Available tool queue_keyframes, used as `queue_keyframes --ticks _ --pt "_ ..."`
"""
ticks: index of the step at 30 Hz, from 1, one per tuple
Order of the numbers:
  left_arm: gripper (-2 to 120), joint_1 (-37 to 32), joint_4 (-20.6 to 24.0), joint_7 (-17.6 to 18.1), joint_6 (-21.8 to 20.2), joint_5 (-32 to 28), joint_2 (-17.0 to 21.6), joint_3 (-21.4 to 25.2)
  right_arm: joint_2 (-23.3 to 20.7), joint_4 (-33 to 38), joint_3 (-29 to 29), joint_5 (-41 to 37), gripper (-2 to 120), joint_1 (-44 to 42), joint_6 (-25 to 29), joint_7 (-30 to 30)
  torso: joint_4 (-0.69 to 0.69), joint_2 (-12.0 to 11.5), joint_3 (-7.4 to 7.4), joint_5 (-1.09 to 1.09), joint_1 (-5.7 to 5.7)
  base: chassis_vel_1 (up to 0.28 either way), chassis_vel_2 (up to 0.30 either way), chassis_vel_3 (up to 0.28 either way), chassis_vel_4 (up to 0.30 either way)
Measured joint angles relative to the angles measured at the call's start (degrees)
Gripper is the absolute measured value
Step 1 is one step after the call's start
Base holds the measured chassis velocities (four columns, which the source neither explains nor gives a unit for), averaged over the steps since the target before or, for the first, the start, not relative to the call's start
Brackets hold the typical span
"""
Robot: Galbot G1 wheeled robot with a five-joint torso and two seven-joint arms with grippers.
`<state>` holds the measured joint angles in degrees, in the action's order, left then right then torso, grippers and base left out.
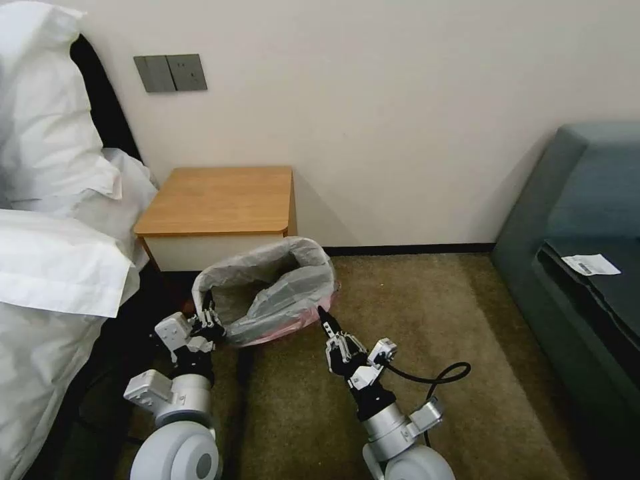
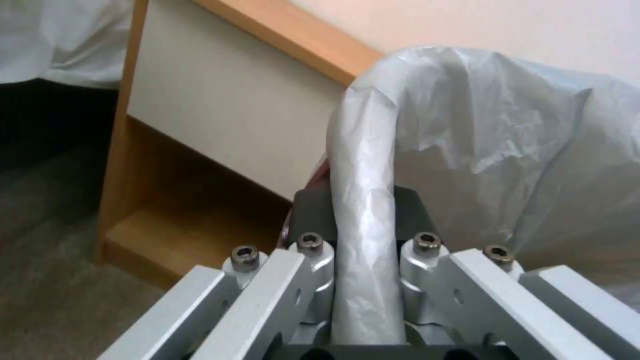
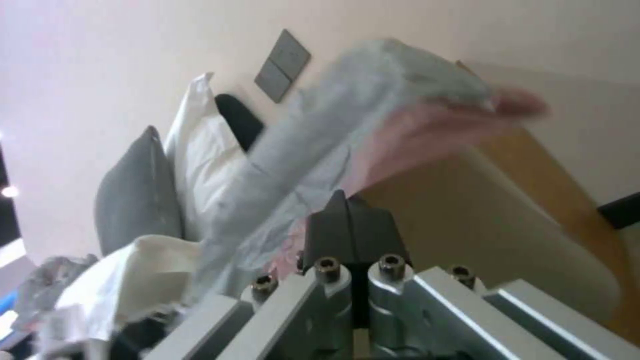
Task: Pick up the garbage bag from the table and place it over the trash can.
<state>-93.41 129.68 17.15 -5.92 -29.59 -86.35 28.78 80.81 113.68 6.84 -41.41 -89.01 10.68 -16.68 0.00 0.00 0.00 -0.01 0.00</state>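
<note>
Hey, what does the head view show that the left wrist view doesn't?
Head view alone: the right hand shut beside the garbage bag, the green sofa, the wall switches and the table top seen from above. Left wrist view alone: a close look at the left hand clamped on a fold of the bag's rim, and the table's low shelf. Both share the bag, the table and the left hand.

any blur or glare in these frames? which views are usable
Head view: sharp, evenly lit, soft shadow beside the table. Left wrist view: mostly sharp; left end effector straddles a fold of the garbage bag, mild sheen on the plastic. Right wrist view: soft and smeared; bag and wall washed out, right end effector still legible, fingers together.
</note>
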Motion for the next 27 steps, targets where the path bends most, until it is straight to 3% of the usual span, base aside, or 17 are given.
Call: queue_keyframes --ticks 15,21,27 --pt "8 -1.9 5.5 1.2 -2.5 -4.7 0.1 -0.6 0.3 -6.3 2.5 2.7 0 1.7 1.3 1.2 0.0 0.0 0.0 0.01 -0.01 0.0 0.0 0.0 0.0" --pt "8 -1.4 4.8 1.4 -2.6 -4.3 0.0 -0.3 0.2 -5.5 2.7 4.0 1 0.6 1.4 0.1 0.0 0.0 0.0 0.0 0.0 0.0 0.0 0.0 0.0" --pt "8 0.2 2.5 1.7 -2.5 -4.2 0.4 0.3 -0.5 -1.4 1.5 4.7 24 -2.7 2.3 -2.1 0.0 0.0 0.0 0.0 0.0 0.0 0.0 0.0 0.0"
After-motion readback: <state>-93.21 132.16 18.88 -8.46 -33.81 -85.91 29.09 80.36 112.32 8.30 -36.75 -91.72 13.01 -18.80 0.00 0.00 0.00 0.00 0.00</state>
